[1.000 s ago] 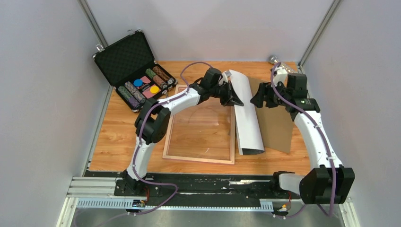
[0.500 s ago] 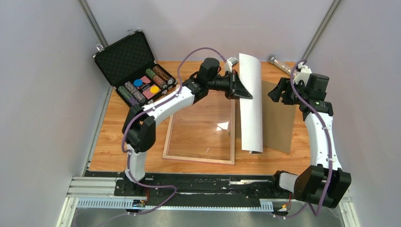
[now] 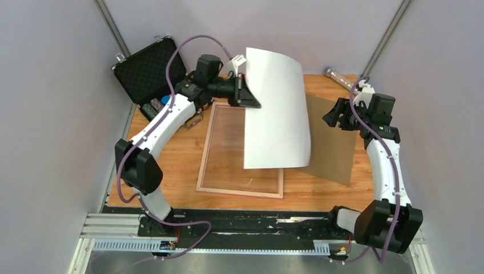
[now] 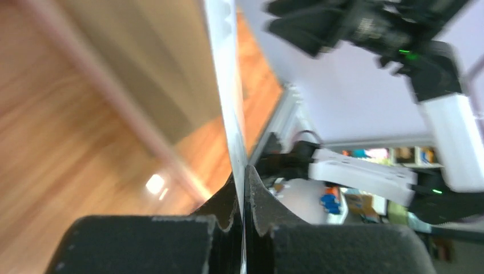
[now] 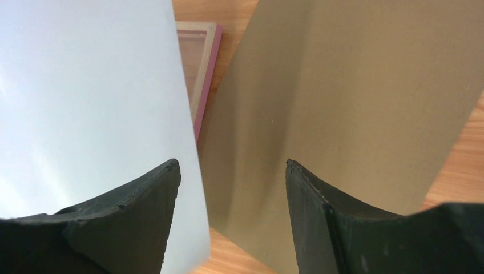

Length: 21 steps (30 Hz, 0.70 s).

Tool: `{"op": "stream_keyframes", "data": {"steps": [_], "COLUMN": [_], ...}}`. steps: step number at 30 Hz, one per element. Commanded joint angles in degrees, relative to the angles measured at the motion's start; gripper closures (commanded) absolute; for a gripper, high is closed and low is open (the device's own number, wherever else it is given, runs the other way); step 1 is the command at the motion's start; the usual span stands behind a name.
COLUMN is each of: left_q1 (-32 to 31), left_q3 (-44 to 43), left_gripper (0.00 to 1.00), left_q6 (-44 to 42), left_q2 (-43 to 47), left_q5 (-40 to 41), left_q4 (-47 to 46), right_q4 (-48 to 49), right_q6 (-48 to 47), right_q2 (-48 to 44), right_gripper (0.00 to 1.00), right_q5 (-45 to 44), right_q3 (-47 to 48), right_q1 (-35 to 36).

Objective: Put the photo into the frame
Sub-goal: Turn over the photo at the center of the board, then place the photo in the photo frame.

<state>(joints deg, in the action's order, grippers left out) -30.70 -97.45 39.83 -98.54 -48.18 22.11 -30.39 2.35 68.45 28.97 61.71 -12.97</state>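
Two arms reach over a light wooden table (image 3: 177,165). At the far left an open black foam-lined case (image 3: 149,68) stands in the back corner, its tray of coloured chips partly hidden by the left arm crossing over it. The left gripper (image 3: 246,97) has its jaws pressed together on the upper left edge of the photo (image 3: 277,114), a large rectangular print held up off the table with its plain white back towards the overhead camera and bowed in a gentle curve. Below it the frame (image 3: 240,191), a large thin-railed rectangle with pink and light wood rails and a clear pane, lies flat, the wood grain showing through. The raised print overhangs the frame's right rail and far right corner; whether its lower edge touches the frame cannot be told. Just beside the frame, a plain brown backing board (image 3: 334,148) lies flat, its left part covered by the print. The right gripper (image 3: 337,117) hovers over this board with its jaws apart, gripping nothing, the print's edge close by its left finger. A small clear tube (image 3: 335,74) lies at the back right corner.
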Motion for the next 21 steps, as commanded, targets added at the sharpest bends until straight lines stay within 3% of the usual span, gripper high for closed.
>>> {"op": "stream_keyframes", "data": {"steps": [1,8,21], "left_q1": [7.51,13.99,16.37], "left_q3": [1.50,6.78,8.97], "left_gripper": [1.00,1.00,1.00], "left_q6": [-21.02,-37.97,-41.18], "left_q2": [0.01,-3.21,-10.21], "left_q5": [0.87,8.20,17.47], "left_q4": [22.36,35.64,33.15], "right_q4": [2.84,4.01,6.24], "right_q6": [0.98,1.25,1.30], "right_q2": [-1.85,-2.37,-5.97], "right_gripper": [0.34,0.34,0.34], "right_q5": [-0.23,0.58,2.36], "right_q3": [-2.52,-4.60,-8.53], "right_q1": [-0.30,-0.28,-0.30]}}
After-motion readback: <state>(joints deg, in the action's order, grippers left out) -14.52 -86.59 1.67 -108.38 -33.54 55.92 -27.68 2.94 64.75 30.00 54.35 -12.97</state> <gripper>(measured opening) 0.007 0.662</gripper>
